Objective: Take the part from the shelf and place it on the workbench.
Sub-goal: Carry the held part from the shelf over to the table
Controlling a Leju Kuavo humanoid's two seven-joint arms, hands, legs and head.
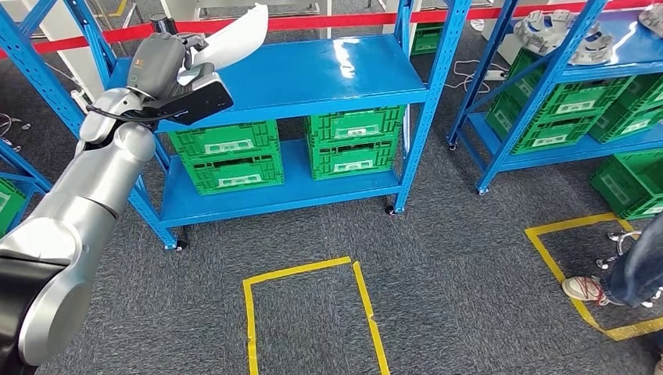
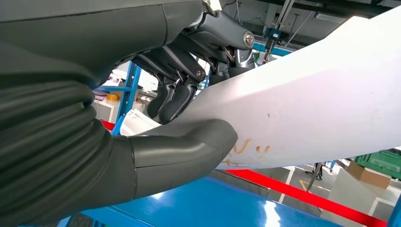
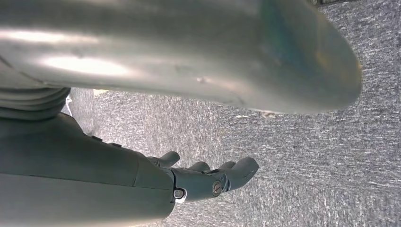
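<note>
Hanging over grey carpet, right hand [image 3: 208, 182] holds nothing, fingers [image 3: 236, 171] loosely curled and slightly apart. Yellow tape square [image 1: 313, 312] on the floor ahead. Farther out, left hand [image 1: 168, 66] grips white part [image 1: 234, 31], thumb and fingers [image 2: 172, 101] clamped on it, raised above blue shelf [image 1: 313, 74] top.

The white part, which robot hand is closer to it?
Left. The left hand holds the white part above the blue shelf. The right hand hangs over the grey carpet, holding nothing.
</note>
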